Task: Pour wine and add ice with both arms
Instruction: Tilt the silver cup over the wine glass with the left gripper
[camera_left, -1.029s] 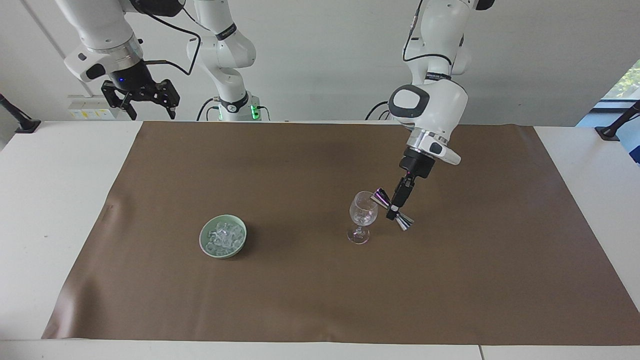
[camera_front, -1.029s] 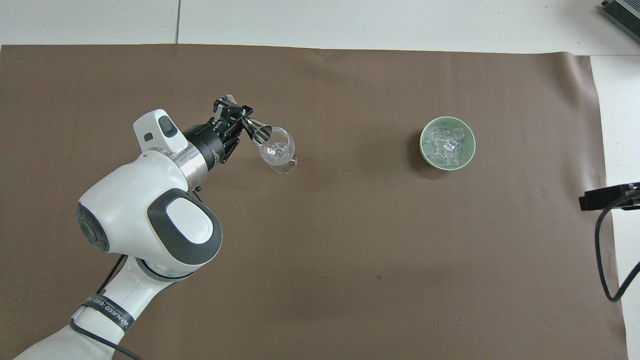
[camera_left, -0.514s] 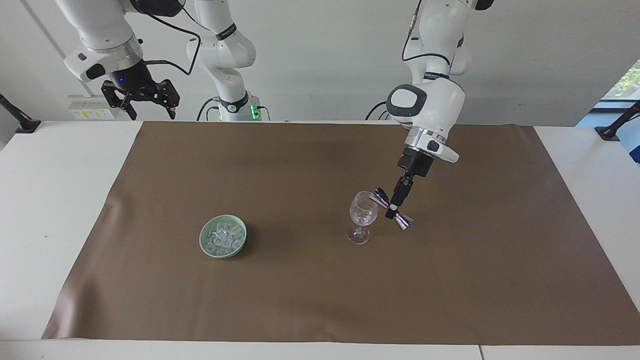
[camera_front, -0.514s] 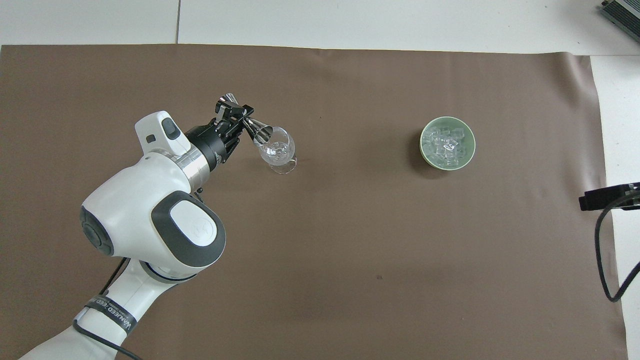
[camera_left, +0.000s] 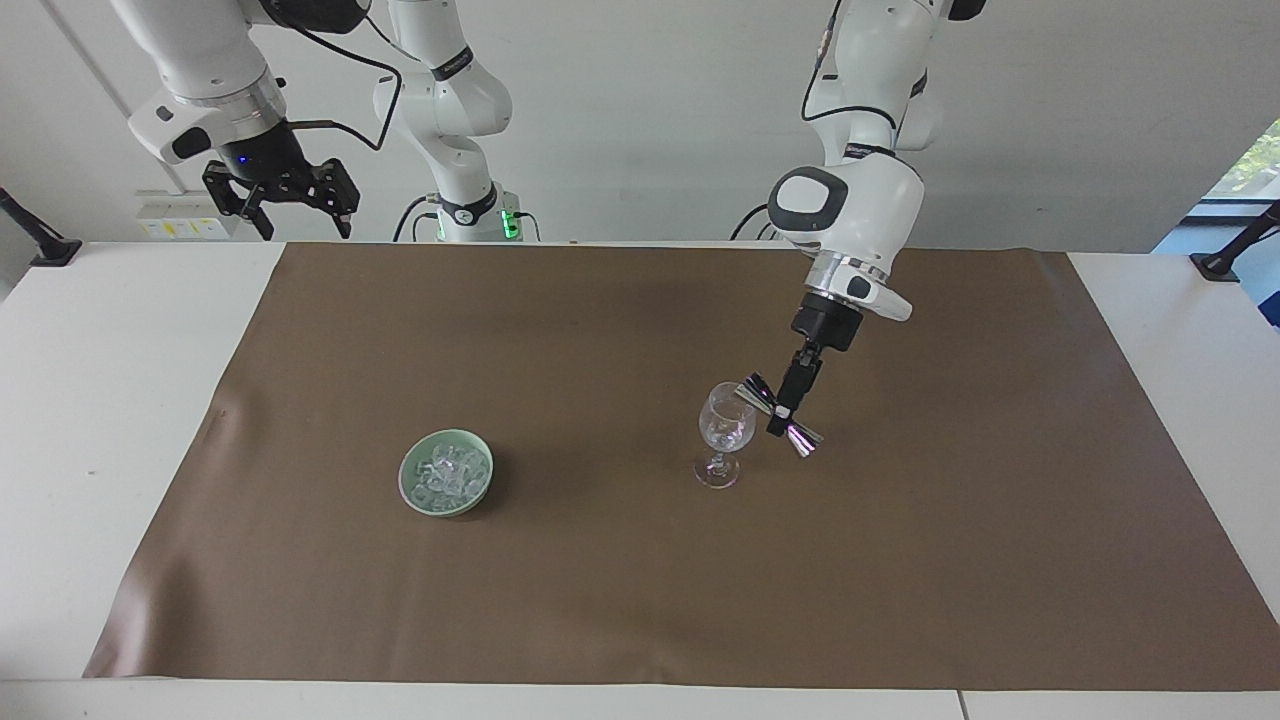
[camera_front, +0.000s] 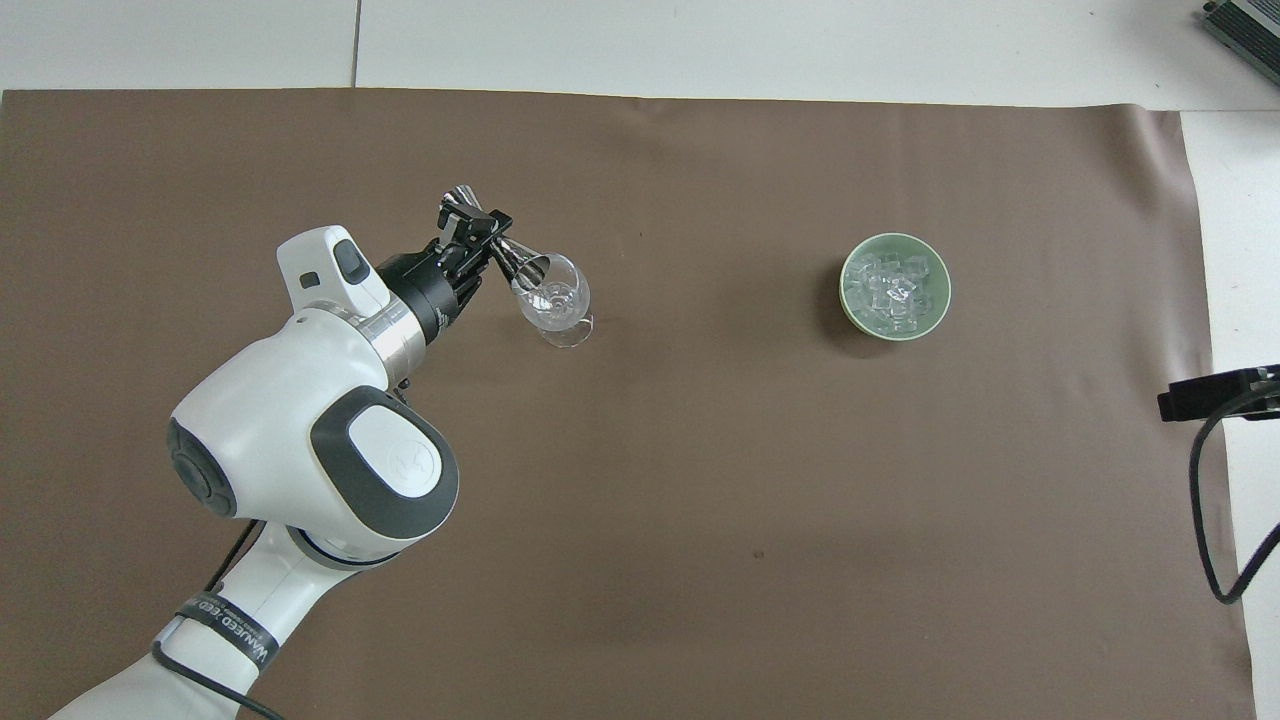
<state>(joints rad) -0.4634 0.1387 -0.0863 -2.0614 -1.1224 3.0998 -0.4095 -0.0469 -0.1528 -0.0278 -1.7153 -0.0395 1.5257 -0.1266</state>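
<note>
1. Nearest the robots we see the right gripper (camera_left: 285, 205) hanging in the air above the table's edge at the right arm's end; this arm waits, and its fingers stand apart with nothing between them.

2. Next out, the left gripper (camera_left: 785, 408) hangs over the brown mat (camera_left: 620, 600), its fingers pressed together on the waist of a metal jigger (camera_left: 779, 416).

3. We see the jigger tilted, one cup at the rim of the wine glass (camera_left: 725, 435) and the other cup pointing away toward the left arm's end. In the overhead view the jigger (camera_front: 500, 252) lies at about ten o'clock from the wine glass (camera_front: 556, 302), its mouth over the bowl of the glass.

4. The wine glass stands upright on the mat; we cannot tell whether it holds any liquid.

5. Well apart from the glass, at about three o'clock from it in the overhead view, toward the right arm's end, sits a green bowl (camera_front: 943, 305).

6. The ice (camera_front: 893, 290) lies heaped inside that bowl, clear cubes piled together; in the facing view the ice (camera_left: 447, 473) fills the green bowl (camera_left: 408, 490).
</note>
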